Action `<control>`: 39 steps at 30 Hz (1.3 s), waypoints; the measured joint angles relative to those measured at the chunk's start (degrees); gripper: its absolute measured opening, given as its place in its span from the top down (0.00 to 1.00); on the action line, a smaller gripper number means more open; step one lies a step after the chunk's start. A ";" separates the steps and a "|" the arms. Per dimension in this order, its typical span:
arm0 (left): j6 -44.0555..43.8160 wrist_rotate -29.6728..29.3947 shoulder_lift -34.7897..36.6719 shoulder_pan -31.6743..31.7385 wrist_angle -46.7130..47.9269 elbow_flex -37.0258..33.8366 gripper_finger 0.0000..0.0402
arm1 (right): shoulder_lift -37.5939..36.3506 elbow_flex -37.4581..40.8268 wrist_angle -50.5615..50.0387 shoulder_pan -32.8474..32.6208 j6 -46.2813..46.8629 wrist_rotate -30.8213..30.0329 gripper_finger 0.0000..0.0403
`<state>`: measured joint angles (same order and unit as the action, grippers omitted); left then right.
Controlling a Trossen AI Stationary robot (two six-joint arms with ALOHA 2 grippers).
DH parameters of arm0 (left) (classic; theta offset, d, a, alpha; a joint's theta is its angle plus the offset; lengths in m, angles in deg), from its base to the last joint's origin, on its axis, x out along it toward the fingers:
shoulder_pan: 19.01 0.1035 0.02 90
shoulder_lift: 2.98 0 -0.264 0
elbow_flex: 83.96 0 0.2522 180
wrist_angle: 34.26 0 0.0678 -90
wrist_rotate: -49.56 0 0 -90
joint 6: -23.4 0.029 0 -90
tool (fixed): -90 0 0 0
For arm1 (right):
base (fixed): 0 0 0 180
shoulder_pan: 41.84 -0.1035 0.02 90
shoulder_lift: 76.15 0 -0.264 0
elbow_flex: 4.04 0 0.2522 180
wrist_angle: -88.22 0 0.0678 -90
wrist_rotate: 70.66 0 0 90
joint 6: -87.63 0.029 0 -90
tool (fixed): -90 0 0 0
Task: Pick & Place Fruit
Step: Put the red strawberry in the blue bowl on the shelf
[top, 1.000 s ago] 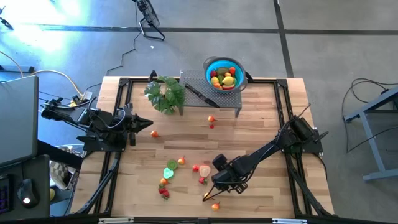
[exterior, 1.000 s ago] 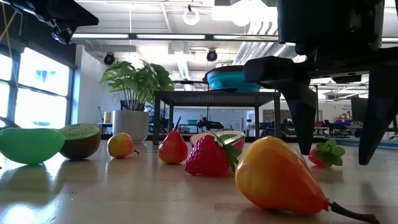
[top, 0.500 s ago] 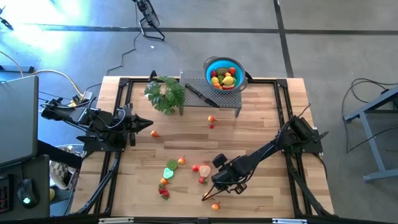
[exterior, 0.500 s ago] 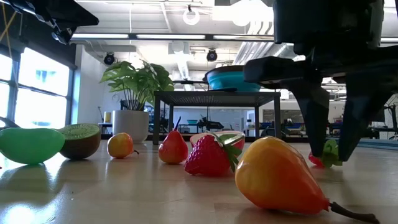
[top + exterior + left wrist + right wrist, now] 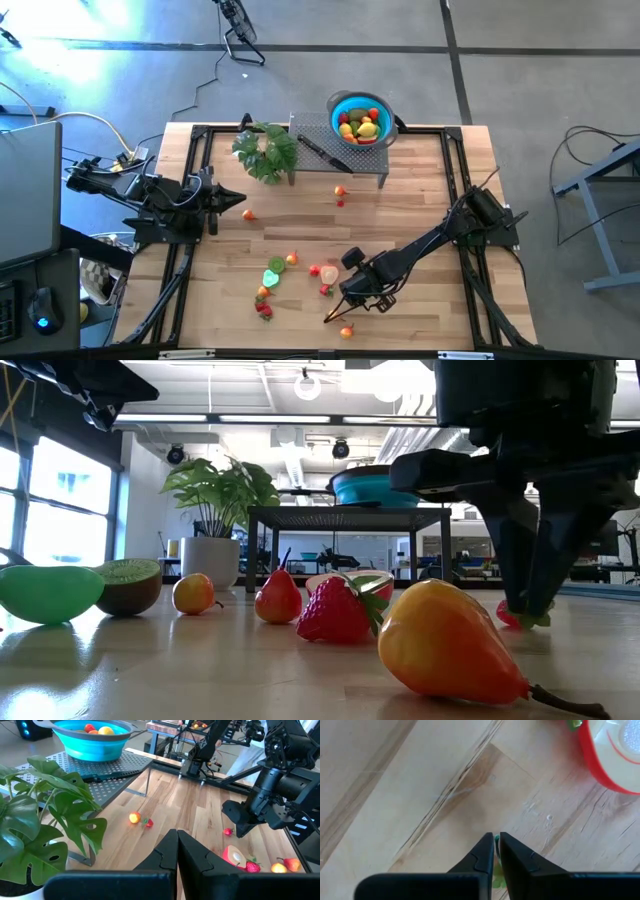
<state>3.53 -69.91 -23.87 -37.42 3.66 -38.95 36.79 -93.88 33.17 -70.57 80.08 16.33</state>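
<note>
Toy fruit lies scattered on the wooden table [image 5: 420, 200]: a green piece [image 5: 45, 592], a kiwi half [image 5: 130, 585], strawberries [image 5: 335, 610] and an orange-yellow pear [image 5: 445, 645] near the front edge. My right gripper [image 5: 525, 610] points down at the front middle of the table, shut on a small strawberry [image 5: 508, 616]. My left gripper [image 5: 240, 200] hovers shut and holding nothing at the table's left side, with a small orange fruit [image 5: 247, 214] on the table close by. The blue bowl [image 5: 360, 118], with fruit inside, stands on a grey perforated stand [image 5: 350, 160]. My right gripper pinches the small strawberry at its green leafy top [image 5: 496, 870] between the free ends of its two fingers [image 5: 512, 565]. The fingers come from above, pointing down. The strawberry rests on the table, its red body [image 5: 506, 617] showing beside the fingertips.
A leafy potted plant [image 5: 265, 150] stands at the back left beside the stand, on which a black-handled knife [image 5: 322, 152] lies. A red-rimmed halved fruit [image 5: 615, 755] lies close to my right gripper. Two small fruits [image 5: 340, 193] lie in front of the stand.
My right gripper has shut: its fingers, wide apart on either side of the small strawberry a second ago, have come together on it. The arm has stayed in place and the strawberry is still on the table.
</note>
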 joint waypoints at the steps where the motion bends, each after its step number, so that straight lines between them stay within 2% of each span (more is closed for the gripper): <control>1: 0.02 0.00 0.00 0.00 -0.02 0.00 1.00 | 0.00 0.00 0.00 0.00 0.02 -0.02 0.95; 5: 0.02 -0.02 0.00 0.02 -0.01 0.00 1.00 | 0.00 0.00 0.00 0.00 0.02 0.15 0.99; 17: 0.02 -0.04 0.02 0.00 0.00 0.00 1.00 | -1.64 -0.90 -0.26 -0.04 -0.20 -2.00 0.99; 32: -0.13 -0.24 0.02 0.00 -0.13 0.00 1.00 | -3.13 -10.56 -1.43 0.36 -0.31 -7.61 0.99; 39: -0.14 -0.22 0.02 0.02 -0.11 0.00 1.00 | -4.69 -15.41 -0.85 2.54 0.31 -9.10 0.99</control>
<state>3.38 -70.13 -23.85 -37.40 3.56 -38.95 32.10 -109.29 32.32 -68.03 80.39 7.23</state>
